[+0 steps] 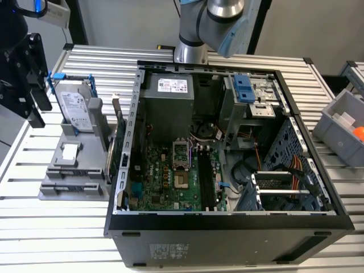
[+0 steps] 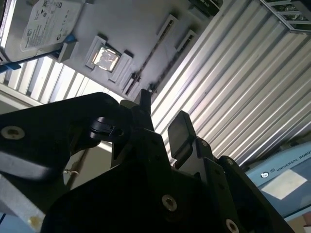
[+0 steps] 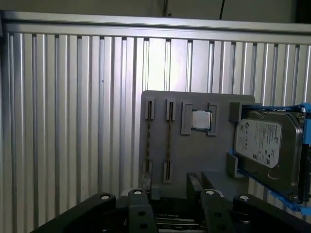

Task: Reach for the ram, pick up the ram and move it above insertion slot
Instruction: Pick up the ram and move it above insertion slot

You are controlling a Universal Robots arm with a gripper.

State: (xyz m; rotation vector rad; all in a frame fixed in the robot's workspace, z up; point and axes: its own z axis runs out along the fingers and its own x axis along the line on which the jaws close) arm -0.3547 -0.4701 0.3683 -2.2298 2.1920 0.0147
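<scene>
The ram [image 1: 120,139] is a thin green stick standing on edge in the grey holder [image 1: 68,170], just outside the open computer case's wall on the exterior view's left. In the first wrist view it shows edge-on as a thin strip [image 3: 168,141] in the holder's slot. My black gripper [image 1: 35,85] hangs beyond the holder at the exterior view's far left, well away from the ram. In both wrist views the fingers [image 3: 146,187] stand apart, open, with nothing between them [image 2: 163,109]. The insertion slot [image 1: 206,179] is a long black slot on the motherboard inside the case.
The holder also carries a hard drive [image 1: 75,105] in a blue bracket and a processor chip [image 3: 200,120]. The open case [image 1: 227,227] has a power supply, cables and drive cage inside. A grey bin [image 1: 341,128] sits at the exterior view's right on the slatted table.
</scene>
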